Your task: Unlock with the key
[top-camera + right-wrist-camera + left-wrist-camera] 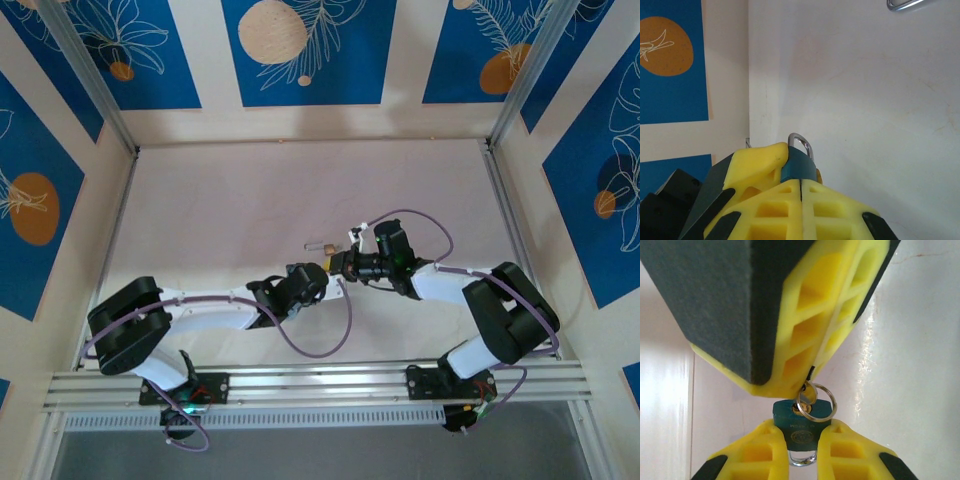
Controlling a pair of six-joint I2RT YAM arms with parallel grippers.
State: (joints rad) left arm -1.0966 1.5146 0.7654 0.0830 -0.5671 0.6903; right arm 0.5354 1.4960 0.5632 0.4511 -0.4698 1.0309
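Observation:
My left gripper is shut on a small teal padlock, its yellow fingers pressing the body's two sides. The padlock's silver shackle points away from the right wrist camera. The key is a slim silvery piece standing in the keyhole, with a split ring hanging from it. My right gripper is shut on the key's head, which is hidden between its closed fingertips. In the top view the two grippers meet tip to tip at mid-table, left gripper and right gripper.
A small brass-and-silver object lies on the white tabletop just beyond the grippers. Its silver loop shows at the top edge of the right wrist view. Aluminium rails and blue-patterned walls enclose the table.

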